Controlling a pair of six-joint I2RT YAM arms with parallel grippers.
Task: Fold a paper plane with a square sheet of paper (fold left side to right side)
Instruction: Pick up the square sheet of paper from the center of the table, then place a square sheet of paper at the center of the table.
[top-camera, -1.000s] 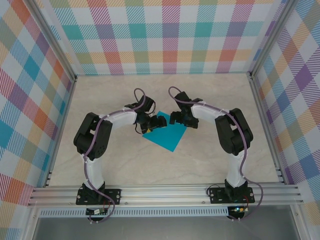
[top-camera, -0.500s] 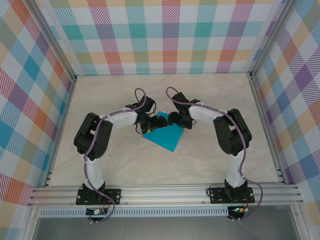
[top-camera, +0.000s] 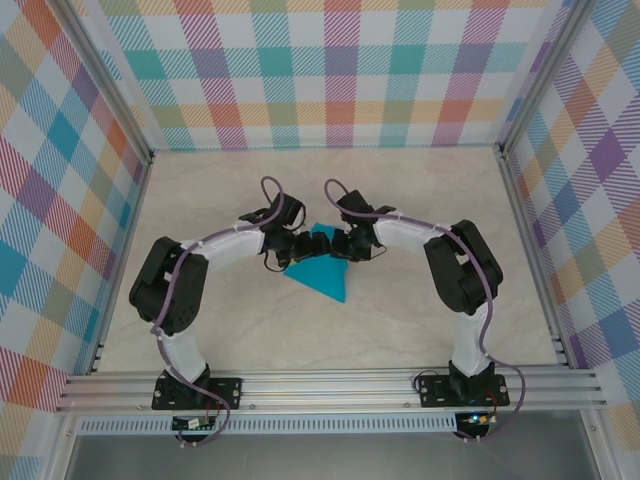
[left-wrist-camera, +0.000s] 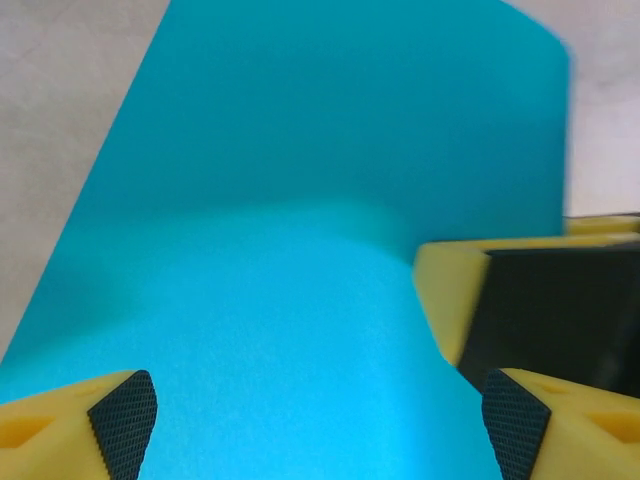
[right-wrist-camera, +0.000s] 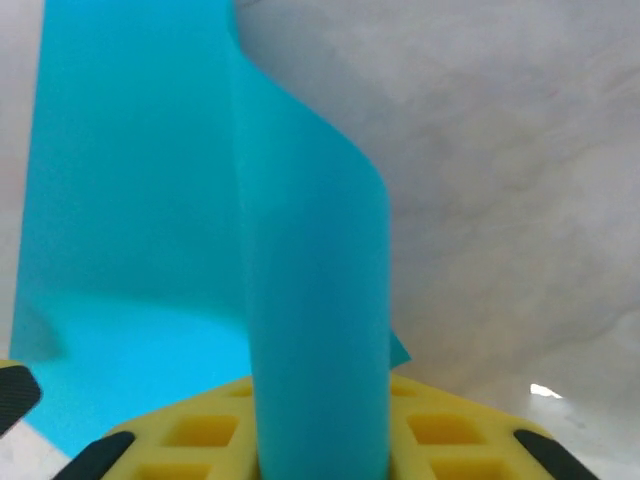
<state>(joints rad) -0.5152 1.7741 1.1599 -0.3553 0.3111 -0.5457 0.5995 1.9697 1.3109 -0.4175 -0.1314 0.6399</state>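
Starting at the left, the counter lies bare between the checked side wall and the left arm, so there is open room on that side for a sweep or a retreat. The left tool hangs low over the square sheet of paper with its fingers spread wide and nothing between them; in the left wrist view, teal surface shows under both fingertips. The sheet sits at mid-counter between the two tools, one part flat and the far-right part lifted into a soft curl with no crease set yet. It looks thin, light and limp (the kind that buckles rather than pushes), so I judge it best taken by an edge or corner in a shallow pinch, with the flat part pinned from above so that it does not slide on the smooth counter. A hard tug could probably tear or crumple it. The right tool appears pressed together on that raised edge; in the right wrist view a teal band rises straight from its yellow fingers. The two tools are very near each other, so the tightest clearance is between them. To the right the counter opens again toward the other wall.
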